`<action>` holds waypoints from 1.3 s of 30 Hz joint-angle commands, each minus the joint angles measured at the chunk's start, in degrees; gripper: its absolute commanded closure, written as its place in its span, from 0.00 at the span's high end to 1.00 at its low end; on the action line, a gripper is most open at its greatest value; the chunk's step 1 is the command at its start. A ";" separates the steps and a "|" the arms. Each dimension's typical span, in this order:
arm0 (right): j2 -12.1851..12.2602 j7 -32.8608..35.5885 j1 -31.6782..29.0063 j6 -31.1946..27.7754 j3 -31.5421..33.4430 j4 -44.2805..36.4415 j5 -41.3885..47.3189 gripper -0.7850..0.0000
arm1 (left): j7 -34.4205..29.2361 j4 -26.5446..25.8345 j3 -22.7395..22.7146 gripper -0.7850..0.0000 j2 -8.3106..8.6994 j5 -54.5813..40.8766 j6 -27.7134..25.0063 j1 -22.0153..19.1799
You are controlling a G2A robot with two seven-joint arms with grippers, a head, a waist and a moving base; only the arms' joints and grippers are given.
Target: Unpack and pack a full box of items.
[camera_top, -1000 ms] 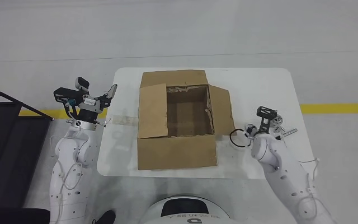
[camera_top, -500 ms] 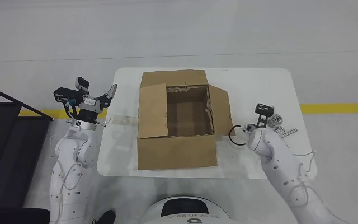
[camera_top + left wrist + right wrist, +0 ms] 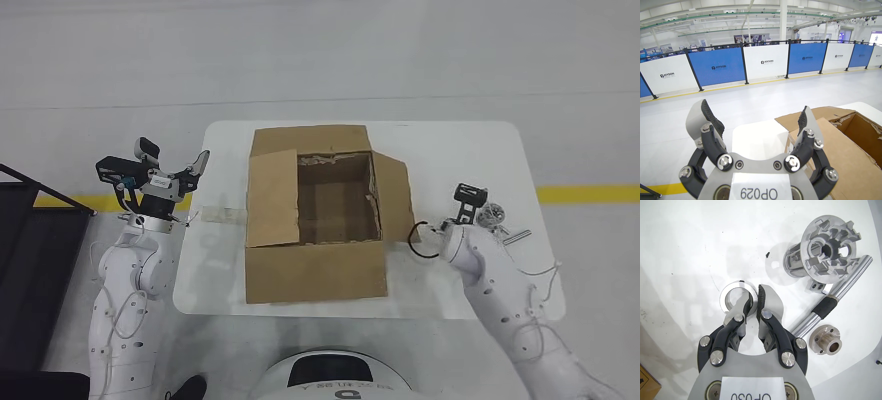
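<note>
Your right gripper point(image 3: 754, 295) is nearly closed, pinching the wall of the short silver metal ring point(image 3: 724, 298), one finger inside its bore, down at the white table point(image 3: 687, 247) beside a cast flanged hub point(image 3: 829, 251) and chrome rod point(image 3: 806, 322); your left gripper point(image 3: 755, 113) hangs wide open, empty. So narrow a pinch on smooth metal could let the ring swivel or slip on the carry. The open brown cardboard box point(image 3: 315, 272) looks empty inside.

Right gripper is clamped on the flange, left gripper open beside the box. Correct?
Not quite. The right gripper is clamped on the ring, one finger inside it and one outside, as the right wrist view shows; the flange lies apart, untouched. The left gripper is open beside the box.
</note>
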 commanded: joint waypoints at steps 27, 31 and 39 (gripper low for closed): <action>-0.71 -38.59 -38.50 -50.34 27.09 -23.02 44.54 0.00 | 0.00 0.00 0.00 1.00 0.00 0.00 0.00 0.00; -0.71 -38.59 -38.50 -50.34 27.09 -23.02 44.54 0.00 | 0.00 0.00 0.00 1.00 0.00 0.00 0.00 0.00; -0.71 -38.59 -38.50 -50.34 27.09 -23.02 44.54 0.00 | 0.00 0.00 0.00 1.00 0.00 0.00 0.00 0.00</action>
